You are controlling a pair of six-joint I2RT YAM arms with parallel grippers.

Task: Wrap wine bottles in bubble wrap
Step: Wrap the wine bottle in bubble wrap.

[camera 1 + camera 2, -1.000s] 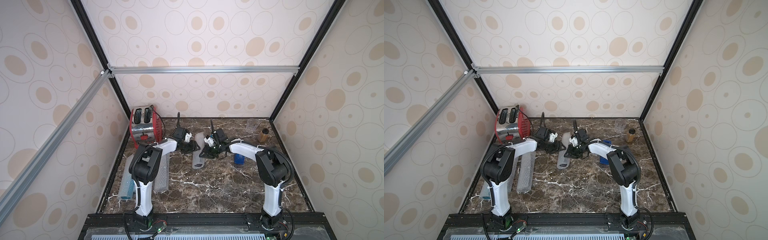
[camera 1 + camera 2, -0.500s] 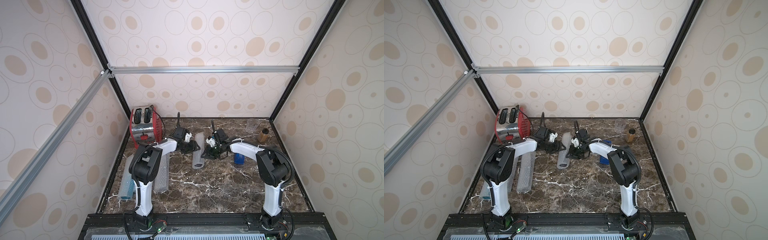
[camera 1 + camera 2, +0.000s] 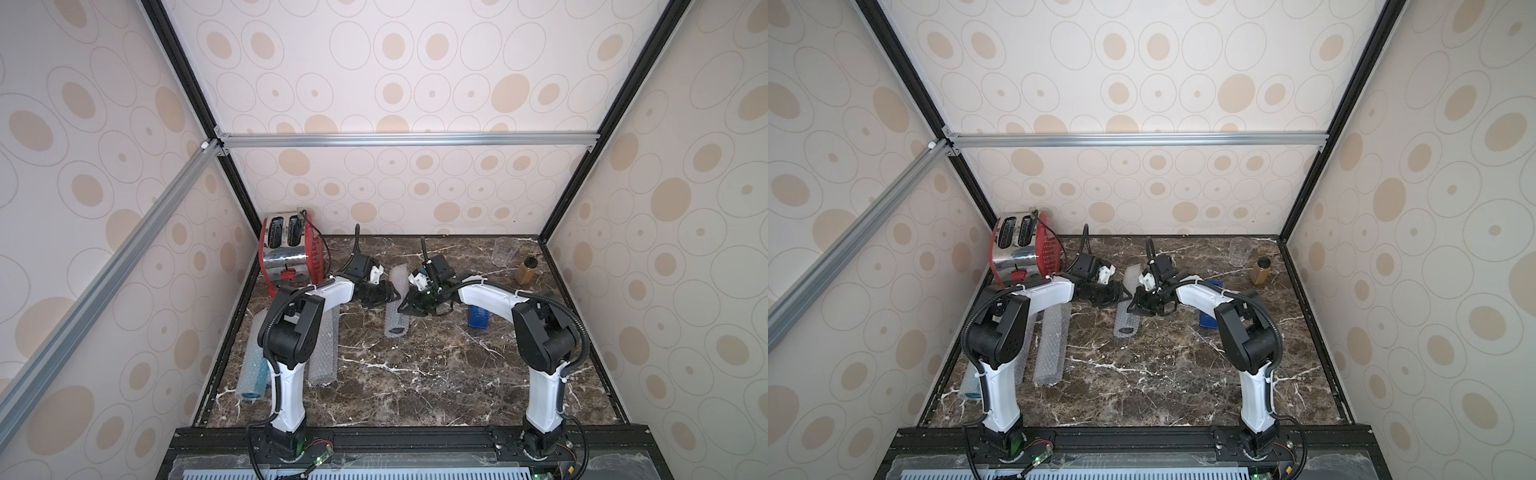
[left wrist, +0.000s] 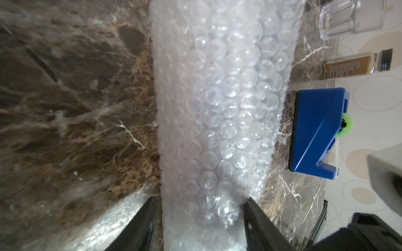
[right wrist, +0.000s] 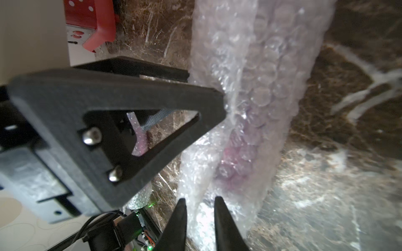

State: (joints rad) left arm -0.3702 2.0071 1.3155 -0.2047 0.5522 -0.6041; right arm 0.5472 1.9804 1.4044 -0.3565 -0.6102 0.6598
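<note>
A roll of bubble wrap (image 3: 395, 309) (image 3: 1128, 309) lies mid-table in both top views, with a purple wine bottle (image 5: 237, 156) showing dimly inside it. My left gripper (image 4: 201, 217) is shut on the roll from the left side, and both fingers (image 4: 257, 219) press its sides. On the roll's right side, my right gripper (image 5: 201, 217) has its narrow jaws shut on a loose flap of the wrap. Two more wrapped rolls (image 3: 324, 349) lie by the left arm, and the one (image 3: 252, 368) nearest the wall shows a blue bottle inside.
A red toaster (image 3: 291, 253) stands at the back left. A clear cup (image 3: 504, 251) and an amber jar (image 3: 527, 270) stand at the back right. A blue tape dispenser (image 3: 478, 318) (image 4: 315, 130) sits under the right arm, close to the roll.
My right gripper's jaws have drawn closer together on the flap of wrap. The left gripper and the roll have hardly moved.
</note>
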